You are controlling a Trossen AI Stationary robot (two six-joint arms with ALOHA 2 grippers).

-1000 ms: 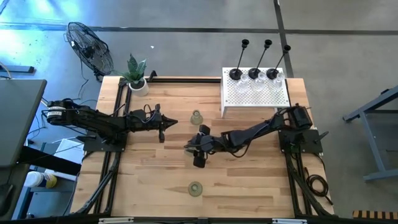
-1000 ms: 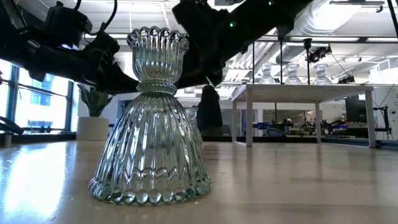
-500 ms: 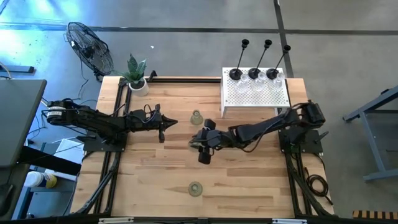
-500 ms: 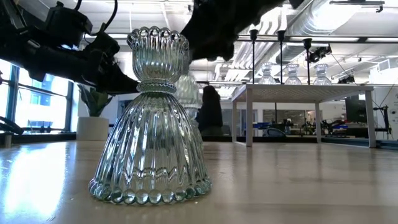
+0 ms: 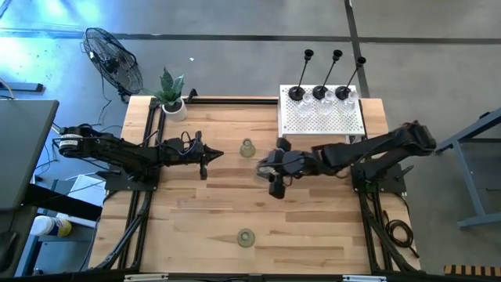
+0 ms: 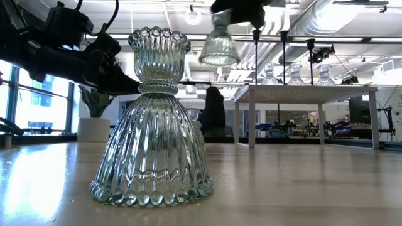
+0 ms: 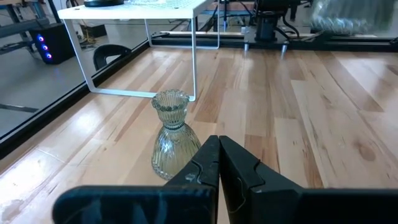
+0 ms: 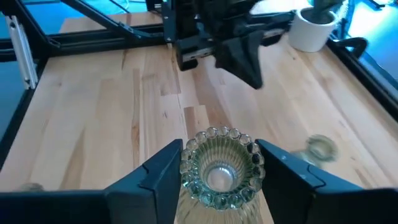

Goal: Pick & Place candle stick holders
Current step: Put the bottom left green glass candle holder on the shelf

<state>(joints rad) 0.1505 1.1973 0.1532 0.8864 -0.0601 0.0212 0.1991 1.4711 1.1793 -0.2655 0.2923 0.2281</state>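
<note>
My right gripper [image 5: 270,166] is near the table's middle, shut on a pale-green glass holder [image 8: 221,165] lifted high above the wood [image 6: 218,47]. A second pale-green holder [image 5: 247,148] stands on its base just in front of my left gripper [image 7: 217,163], which is shut and empty at the left centre [image 5: 205,157]. A third pale-green holder [image 5: 246,237] stands near the front edge, large in the low view [image 6: 151,119]. Three black tall-stemmed holders [image 5: 319,74] and three clear glass ones [image 5: 321,102] stand on the white perforated box [image 5: 321,117]. My right gripper pinches the holder's upper cup, just below its beaded rim [image 8: 186,163], between its two fingers, one on each side [image 8: 158,177]. The holder is lifted clear of the table. It hangs below the gripper with its wide base down, slightly tilted [image 6: 220,58].
A green plant in a white pot [image 5: 172,98] stands at the far left corner. The white box fills the far right of the table. Black rails [image 5: 149,188] run along the left and right edges. Bare wood lies between the middle and the near holder.
My right gripper has risen and drawn back toward the table's right and far side, carrying the pale-green holder up from near the table to well above it. The holder has stayed base down.
</note>
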